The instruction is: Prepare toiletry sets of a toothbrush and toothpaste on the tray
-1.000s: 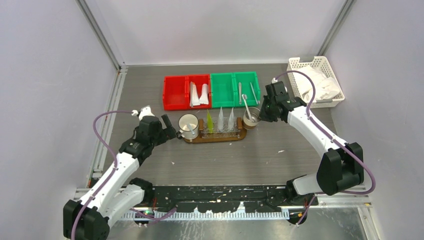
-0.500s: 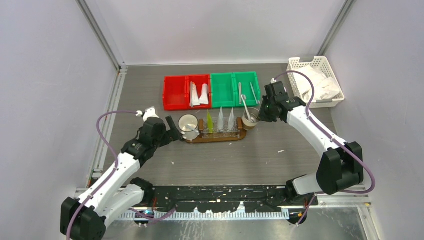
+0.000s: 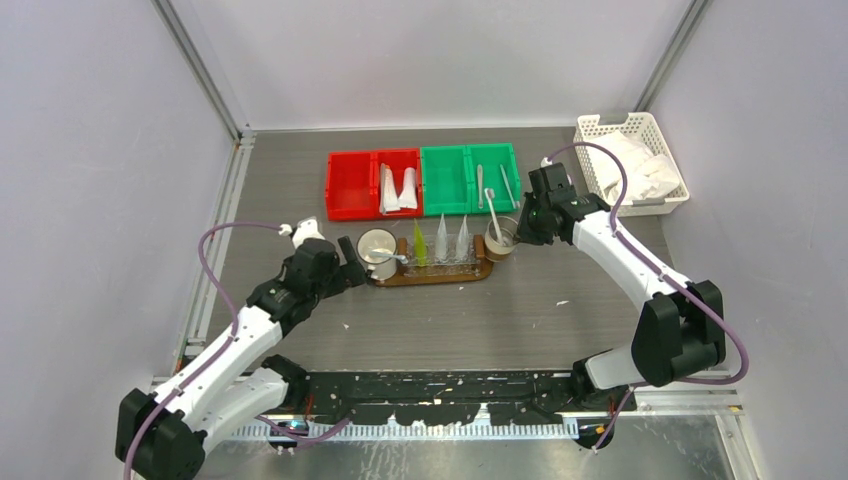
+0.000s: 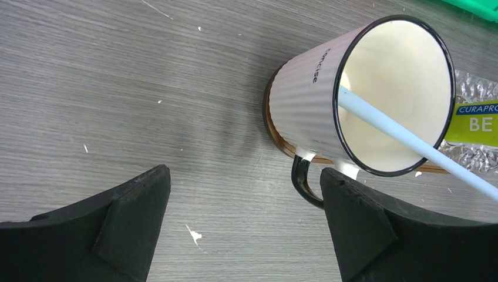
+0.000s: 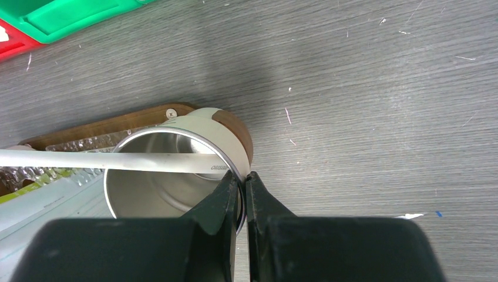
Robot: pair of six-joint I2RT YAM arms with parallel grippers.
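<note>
A wooden tray (image 3: 432, 274) holds a white mug (image 3: 377, 245) at its left end and a metal cup (image 3: 502, 238) at its right end. Between them stand a yellow-green tube (image 3: 420, 243) and two whitish tubes (image 3: 441, 238). A pale toothbrush (image 4: 405, 141) leans in the mug (image 4: 317, 100). Another toothbrush (image 5: 117, 160) leans in the metal cup (image 5: 158, 194). My left gripper (image 4: 246, 217) is open and empty, just left of the mug's handle. My right gripper (image 5: 242, 182) is shut on the metal cup's rim.
Red bins (image 3: 352, 185) behind the tray hold whitish tubes (image 3: 398, 188). Green bins (image 3: 445, 180) beside them hold toothbrushes (image 3: 508, 186). A white basket (image 3: 632, 125) with white cloth stands at the back right corner.
My left gripper has moved a little right, closer to the mug's handle. The right arm has not moved.
</note>
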